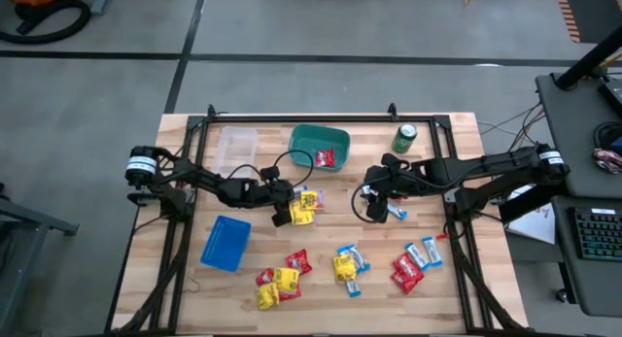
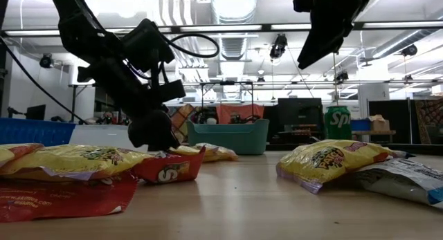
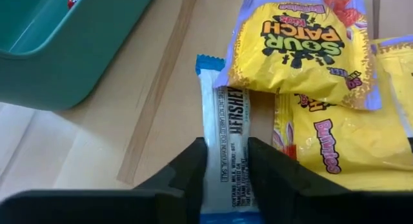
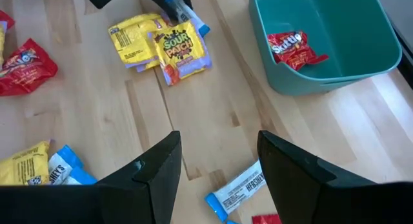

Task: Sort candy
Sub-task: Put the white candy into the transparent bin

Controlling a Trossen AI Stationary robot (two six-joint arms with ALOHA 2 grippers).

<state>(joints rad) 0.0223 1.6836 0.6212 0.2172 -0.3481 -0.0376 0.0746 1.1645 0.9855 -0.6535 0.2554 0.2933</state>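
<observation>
White crinkly Hershey's bar (image 3: pixel 231 143) lies flat between left hand (image 3: pixel 227 169) fingers.

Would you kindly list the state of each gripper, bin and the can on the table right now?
Left gripper: shut on the blue-and-white bar, low at the table.
Right gripper: open, empty, above a loose bar.
Green bin: open-topped, holds one red packet.
Clear bin: open-topped, looks empty.
Blue bin: looks empty.
Green can: upright.
</observation>
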